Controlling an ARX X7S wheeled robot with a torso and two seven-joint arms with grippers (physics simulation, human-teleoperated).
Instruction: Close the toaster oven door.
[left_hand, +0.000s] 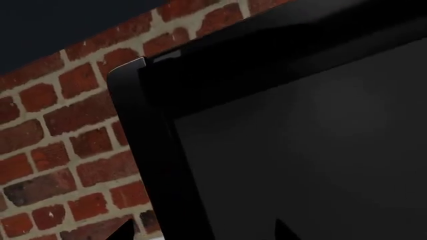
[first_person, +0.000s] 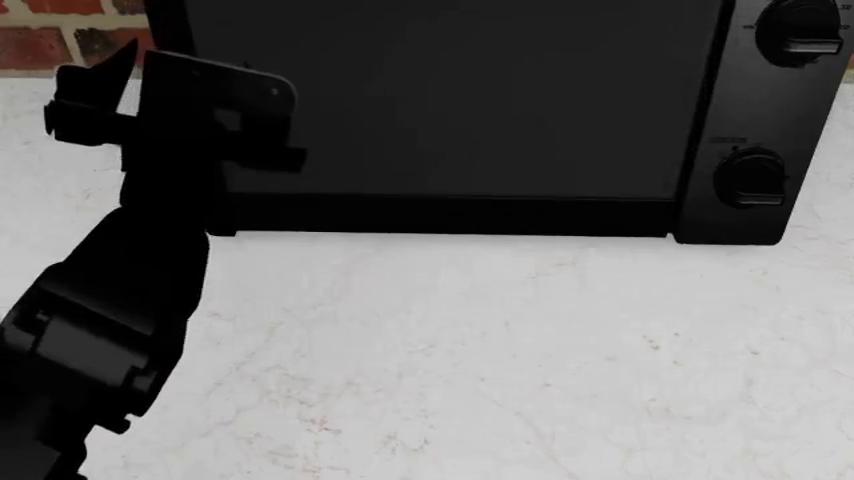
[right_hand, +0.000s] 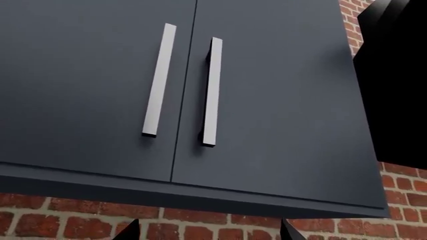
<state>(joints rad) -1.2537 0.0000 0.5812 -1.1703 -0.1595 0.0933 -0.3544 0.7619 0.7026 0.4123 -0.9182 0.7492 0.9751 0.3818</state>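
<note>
Head view: we see the toaster oven on the white counter, its top cut off by the frame. The toaster oven door stands upright, flush with the front. The left gripper hovers at the door's left edge; we cannot tell its opening. Right wrist view: cabinet doors fill the frame; only the right gripper's finger tips show, spread apart.

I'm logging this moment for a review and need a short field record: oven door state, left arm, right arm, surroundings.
door: toaster oven door looks upright against the toaster oven, apparently shut
left arm: left gripper by the oven's left edge; jaw state unclear
right arm: not in head view; its camera faces wall cabinets
surroundings: white countertop, brick wall
</note>
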